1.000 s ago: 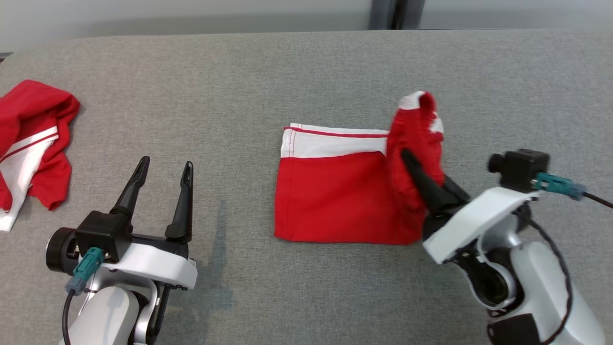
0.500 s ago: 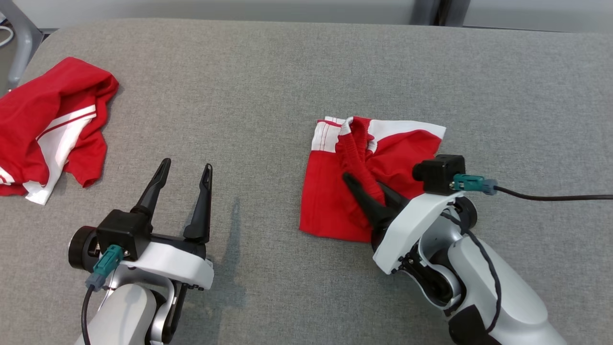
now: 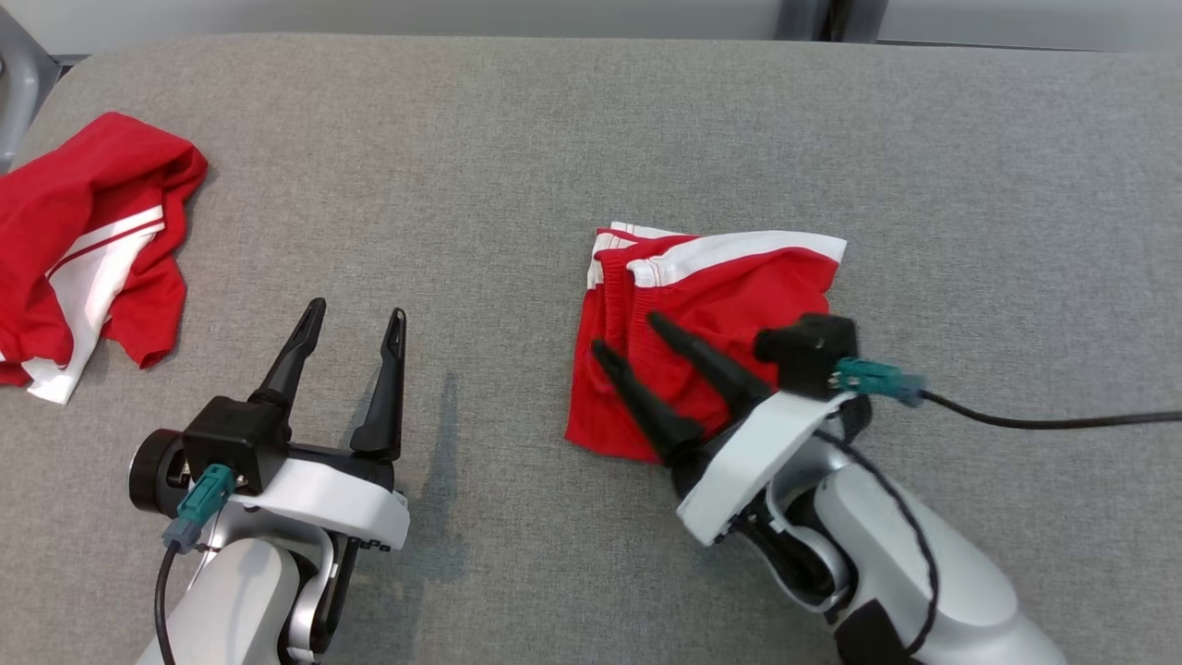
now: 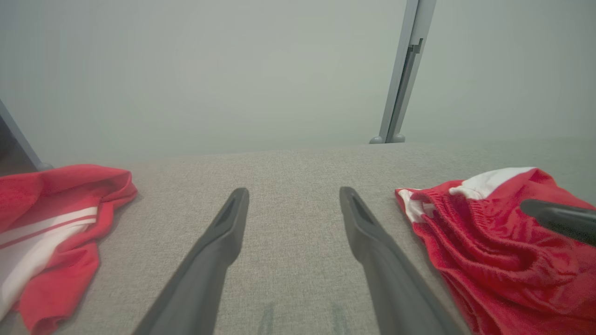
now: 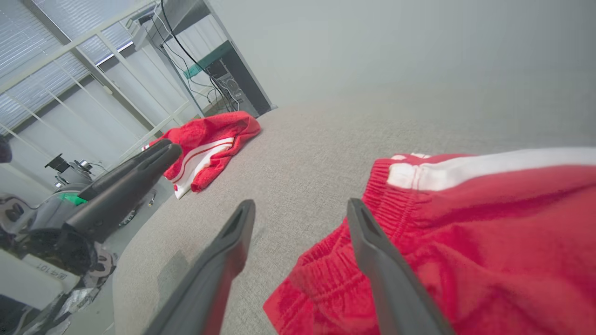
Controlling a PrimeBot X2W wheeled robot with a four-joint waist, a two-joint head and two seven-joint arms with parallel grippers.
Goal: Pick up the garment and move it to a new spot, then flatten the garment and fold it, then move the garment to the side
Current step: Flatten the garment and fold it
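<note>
– Red cloth on grey: the folded garment (image 3: 739,296) lies on the table (image 3: 554,139), just off centre toward three o'clock from where I sit. My right claw (image 3: 625,334) reaches in from five o'clock with its fingers spread wide, gripping nothing, over the garment's nine o'clock edge.

– Is it touching the fabric?

– I can't tell from the head camera. On the right wrist camera, one finger runs above the elastic waistband (image 5: 379,186) and the other above bare table just beside it.

– And the other arm?

– The left claw (image 3: 357,310) sits at seven o'clock, wide open and empty, well apart from the fold.

– So what's the step?

– I read it as finishing the fold. The top layer is laid over, but the waistband looks bunched along that nine o'clock side. To do this well, I'd lift the right claw straight up so neither finger drags the top layer. Then I'd come back low and stroke the ripples out toward three o'clock. For the move to the side, I'd pinch through every layer at one edge and carry it gently. If I grab only the top sheet, I'd expect the fold to fall open.

– Give me a count.

– Two red-and-white garments: the folded one, and a crumpled garment (image 3: 83,231) far out at ten o'clock, near the table's edge. Two claws, each with two dark fingers. One table.
</note>
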